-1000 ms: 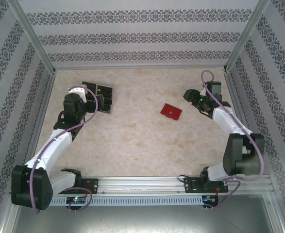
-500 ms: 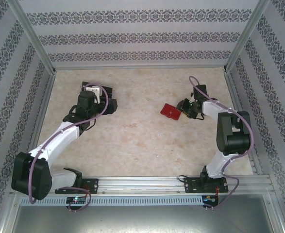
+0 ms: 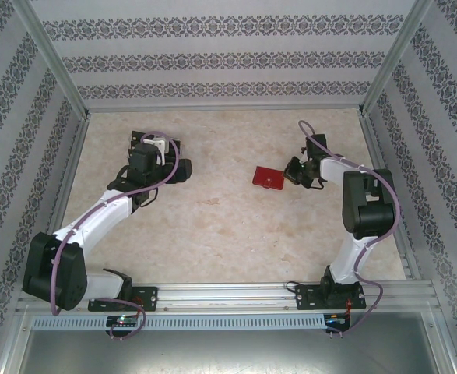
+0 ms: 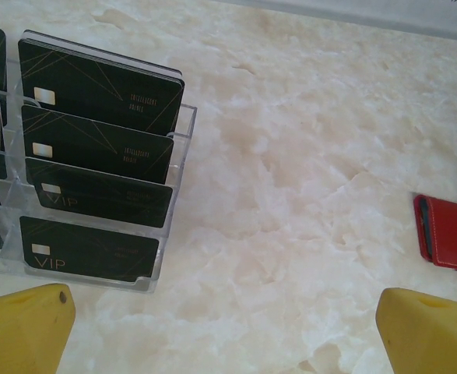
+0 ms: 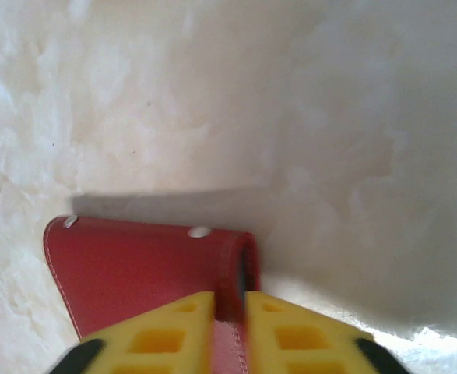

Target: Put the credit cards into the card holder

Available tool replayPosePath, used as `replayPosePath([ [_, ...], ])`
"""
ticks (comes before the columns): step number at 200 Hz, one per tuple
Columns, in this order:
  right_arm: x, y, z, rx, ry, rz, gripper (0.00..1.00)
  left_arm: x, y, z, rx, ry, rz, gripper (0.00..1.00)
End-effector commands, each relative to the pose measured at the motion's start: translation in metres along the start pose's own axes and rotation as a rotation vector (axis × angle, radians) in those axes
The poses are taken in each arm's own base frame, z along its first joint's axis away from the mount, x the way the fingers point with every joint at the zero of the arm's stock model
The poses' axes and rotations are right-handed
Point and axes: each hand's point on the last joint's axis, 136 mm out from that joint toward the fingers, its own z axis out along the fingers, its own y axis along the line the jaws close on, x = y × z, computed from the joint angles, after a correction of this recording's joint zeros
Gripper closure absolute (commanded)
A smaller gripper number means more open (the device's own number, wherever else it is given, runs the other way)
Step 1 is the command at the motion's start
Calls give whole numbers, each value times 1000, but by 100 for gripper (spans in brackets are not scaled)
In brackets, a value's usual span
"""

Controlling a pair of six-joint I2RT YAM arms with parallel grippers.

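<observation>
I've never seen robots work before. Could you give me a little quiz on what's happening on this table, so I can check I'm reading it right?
1. True or false: the right gripper is pinching an edge of the red wallet.
2. Where are the black cards?
A) tucked inside the wallet
B) standing in rows in a clear stand
C) stacked on top of the wallet
3. Fill the gap: the left gripper, near the stand, has its fingers wide ____ and holds nothing.

Key: 1 true; 2 B; 3 open.
</observation>
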Motion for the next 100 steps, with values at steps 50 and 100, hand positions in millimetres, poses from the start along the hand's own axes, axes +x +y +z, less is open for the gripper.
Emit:
replayPosePath([
  [50,17,45,-20,-135,51,-145,100,-10,-14,-3,31,4,0,0],
  [100,37,58,-27,-97,95,-272,96,-9,-20,-7,40,21,24,0],
])
